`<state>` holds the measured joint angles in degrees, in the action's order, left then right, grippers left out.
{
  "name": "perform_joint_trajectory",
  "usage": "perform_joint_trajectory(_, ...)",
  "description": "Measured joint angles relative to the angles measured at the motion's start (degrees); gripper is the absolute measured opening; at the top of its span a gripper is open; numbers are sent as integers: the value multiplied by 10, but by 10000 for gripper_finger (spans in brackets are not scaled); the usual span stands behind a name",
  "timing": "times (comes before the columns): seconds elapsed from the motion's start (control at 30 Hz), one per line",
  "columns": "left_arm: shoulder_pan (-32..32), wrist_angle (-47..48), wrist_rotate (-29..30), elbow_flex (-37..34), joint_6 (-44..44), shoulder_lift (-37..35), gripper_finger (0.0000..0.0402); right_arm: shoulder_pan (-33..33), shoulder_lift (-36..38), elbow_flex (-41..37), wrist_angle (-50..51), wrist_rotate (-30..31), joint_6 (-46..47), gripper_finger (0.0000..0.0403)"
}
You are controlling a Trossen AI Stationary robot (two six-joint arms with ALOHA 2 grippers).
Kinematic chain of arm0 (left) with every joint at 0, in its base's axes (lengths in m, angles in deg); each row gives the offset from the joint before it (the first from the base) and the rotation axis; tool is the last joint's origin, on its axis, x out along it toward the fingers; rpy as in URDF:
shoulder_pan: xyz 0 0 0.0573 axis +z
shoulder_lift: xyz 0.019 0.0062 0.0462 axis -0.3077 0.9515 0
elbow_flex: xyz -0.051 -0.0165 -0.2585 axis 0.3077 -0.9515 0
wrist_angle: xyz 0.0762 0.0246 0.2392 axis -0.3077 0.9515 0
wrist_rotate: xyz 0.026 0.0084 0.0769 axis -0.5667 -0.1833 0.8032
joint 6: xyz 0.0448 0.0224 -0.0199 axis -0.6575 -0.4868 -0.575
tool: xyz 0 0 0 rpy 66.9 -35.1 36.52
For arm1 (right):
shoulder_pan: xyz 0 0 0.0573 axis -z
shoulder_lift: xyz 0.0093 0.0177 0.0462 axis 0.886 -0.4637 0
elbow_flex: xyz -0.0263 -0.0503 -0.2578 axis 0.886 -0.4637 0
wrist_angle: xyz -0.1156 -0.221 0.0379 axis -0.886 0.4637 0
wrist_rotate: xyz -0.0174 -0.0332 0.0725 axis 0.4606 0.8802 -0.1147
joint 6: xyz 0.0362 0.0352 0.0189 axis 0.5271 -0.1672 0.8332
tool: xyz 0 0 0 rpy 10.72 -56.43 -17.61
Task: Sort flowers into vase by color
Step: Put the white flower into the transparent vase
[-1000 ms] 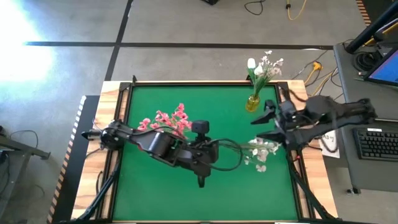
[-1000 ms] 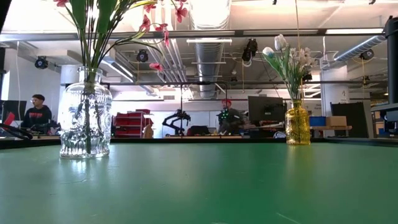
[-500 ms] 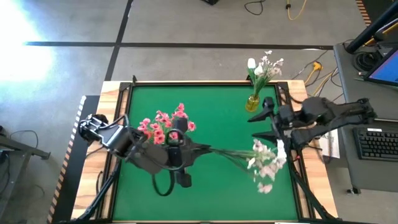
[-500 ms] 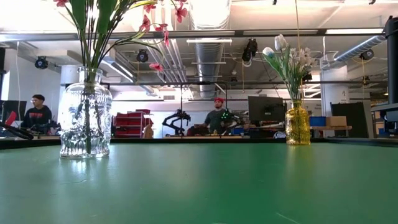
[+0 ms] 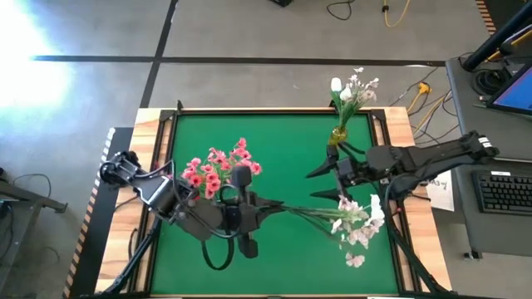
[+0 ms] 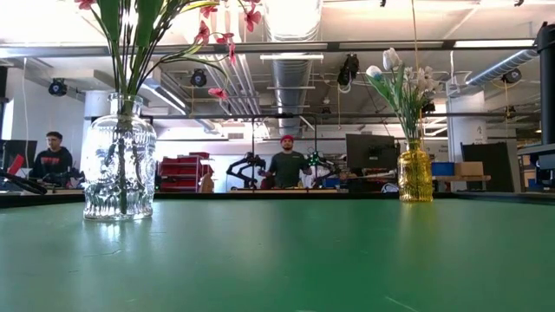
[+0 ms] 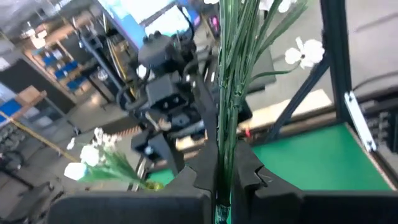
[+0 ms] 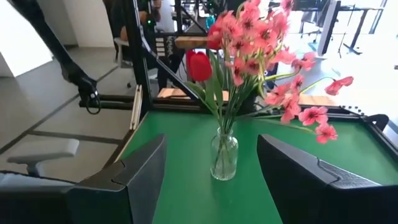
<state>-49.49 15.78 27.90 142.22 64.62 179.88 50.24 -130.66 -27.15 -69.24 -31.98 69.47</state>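
Left tool [image 7: 224,180] clenched on the stem ends of a white-blossom spray [image 5: 353,218] held over the worktop [image 5: 283,137], right tool [image 5: 324,183] spread wide just beside; likely light, whippy, top-heavy, best taken low on the stems.

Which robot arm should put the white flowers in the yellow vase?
Probably the right: its open tool waits beside the yellow glass vase. The left tool holds the white flower spray.
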Motion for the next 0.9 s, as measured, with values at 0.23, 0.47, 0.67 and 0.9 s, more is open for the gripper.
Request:
perform_joint_trajectory(0.23,-1,-312,-12,-252,-61,-114,0,-10,-29,-15,-78,0,-24,244)
perform_joint_trajectory(0.47,-1,-462,-15,-411,-69,-197,0,-22,-63,-30,-187,0,-48,237)
perform_joint_trajectory(0.67,-2,-477,-16,-435,-53,-218,0,-24,-90,-26,-268,0,-80,239)
perform_joint_trajectory(0.9,1,-480,-16,-437,-53,-198,0,-26,-149,-25,-440,0,-142,240)
